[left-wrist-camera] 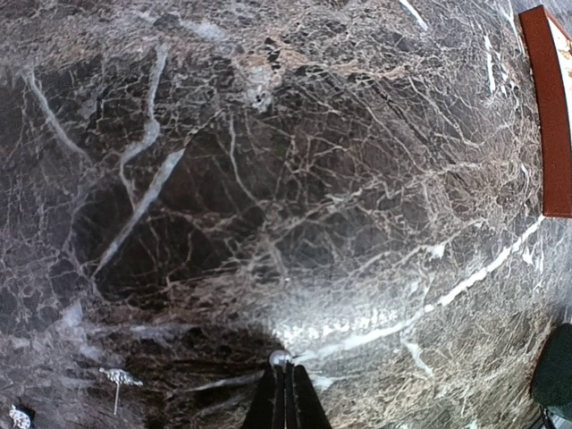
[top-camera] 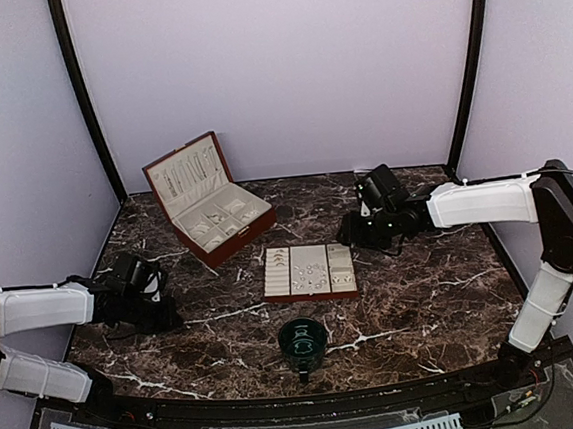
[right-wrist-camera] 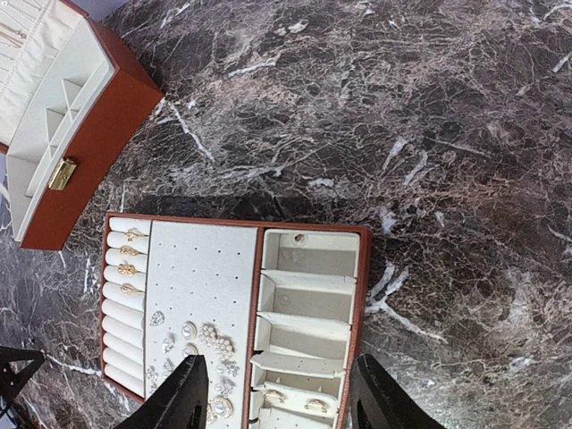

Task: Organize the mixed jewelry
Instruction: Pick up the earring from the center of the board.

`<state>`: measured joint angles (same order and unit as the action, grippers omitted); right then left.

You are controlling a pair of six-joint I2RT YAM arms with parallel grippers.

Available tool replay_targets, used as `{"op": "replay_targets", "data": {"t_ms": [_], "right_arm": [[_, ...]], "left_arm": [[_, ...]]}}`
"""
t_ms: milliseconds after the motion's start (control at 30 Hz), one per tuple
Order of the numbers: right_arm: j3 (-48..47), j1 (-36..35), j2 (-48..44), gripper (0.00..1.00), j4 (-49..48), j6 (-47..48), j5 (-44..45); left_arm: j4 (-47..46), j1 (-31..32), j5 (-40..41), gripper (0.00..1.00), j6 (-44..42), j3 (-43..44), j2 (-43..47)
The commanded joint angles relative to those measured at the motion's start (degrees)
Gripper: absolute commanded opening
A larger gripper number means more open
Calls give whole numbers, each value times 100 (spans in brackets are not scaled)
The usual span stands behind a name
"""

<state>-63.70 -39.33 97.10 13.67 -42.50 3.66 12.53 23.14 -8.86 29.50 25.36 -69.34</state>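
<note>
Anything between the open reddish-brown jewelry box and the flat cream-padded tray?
Nothing: only bare dark marble tabletop separates box from tray, seen in right wrist view.

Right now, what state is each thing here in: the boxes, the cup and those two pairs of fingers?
Jewelry box: lid open, leaning back.
Tray: lying flat, uncovered, jewelry pieces in it.
Green cup: upright.
Left fingers: closed, small shiny bead at their tips.
Right fingers: open, above the tray, holding nothing.
</note>
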Motion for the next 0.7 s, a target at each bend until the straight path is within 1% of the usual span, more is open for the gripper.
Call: {"op": "replay_targets", "data": {"t_ms": [0, 167, 367, 667], "right_arm": [[23, 13, -270, 55, -133, 59, 22], [-33, 13, -411, 56, -29, 155, -8], [-171, 18, -678, 58, 154, 403, -343], [-463, -25, -911, 59, 266, 698, -1789]], "left_arm": [[372, 87, 160, 0, -96, 71, -14], [418, 173, 238, 0, -166, 189, -7], [615, 397, 445, 0, -400, 620, 214], [536, 753, 170, 0, -1303, 1299, 412]]}}
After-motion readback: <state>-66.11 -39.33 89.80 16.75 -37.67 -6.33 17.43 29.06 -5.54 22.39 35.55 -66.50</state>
